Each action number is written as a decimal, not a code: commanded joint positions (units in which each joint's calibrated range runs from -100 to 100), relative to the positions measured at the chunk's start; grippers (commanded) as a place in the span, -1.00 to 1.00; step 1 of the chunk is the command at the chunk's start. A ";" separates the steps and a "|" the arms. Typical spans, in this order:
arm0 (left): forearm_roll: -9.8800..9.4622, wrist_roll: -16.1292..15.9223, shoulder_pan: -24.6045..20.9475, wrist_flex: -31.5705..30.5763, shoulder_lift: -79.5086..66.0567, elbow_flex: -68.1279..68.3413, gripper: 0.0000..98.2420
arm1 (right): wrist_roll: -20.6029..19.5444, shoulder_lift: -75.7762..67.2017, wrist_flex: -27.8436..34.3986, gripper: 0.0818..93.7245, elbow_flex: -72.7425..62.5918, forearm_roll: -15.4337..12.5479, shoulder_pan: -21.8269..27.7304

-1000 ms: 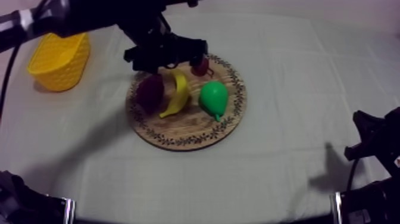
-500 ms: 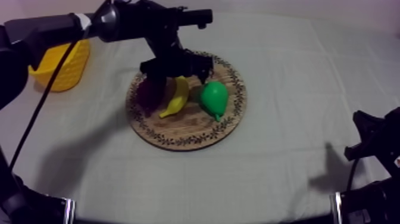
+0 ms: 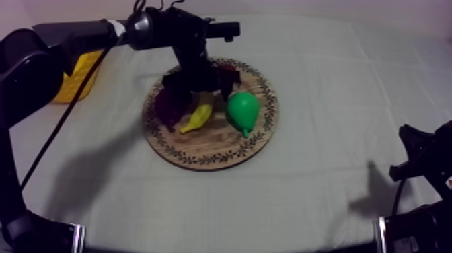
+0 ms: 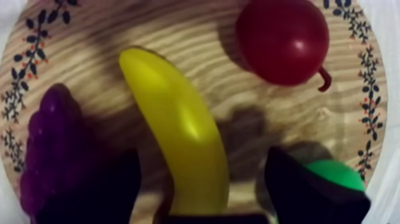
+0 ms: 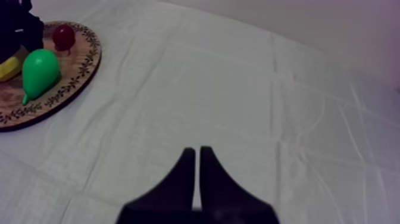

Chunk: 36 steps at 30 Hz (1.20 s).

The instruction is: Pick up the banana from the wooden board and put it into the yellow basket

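The yellow banana lies on the round wooden board, between the purple grapes and the green pear. My left gripper is low over the board and open. One black finger stands on the grapes' side of the banana and the other on the pear's side. A small red fruit sits beyond the banana's far end. My right gripper is shut on nothing, off to the right over the cloth.
The yellow basket stands at the table's far left, partly behind my left arm. In the right wrist view the pear lies near the board's rim. Open cloth stretches right of the board.
My left gripper has come down over the board and shifted slightly toward the near end of the banana, so its fingers now straddle it. The right arm has not moved.
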 commanded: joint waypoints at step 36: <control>-9.37 3.94 -1.41 13.07 -41.53 10.10 -0.59 | 0.00 -0.03 0.14 -0.99 0.02 0.00 -0.17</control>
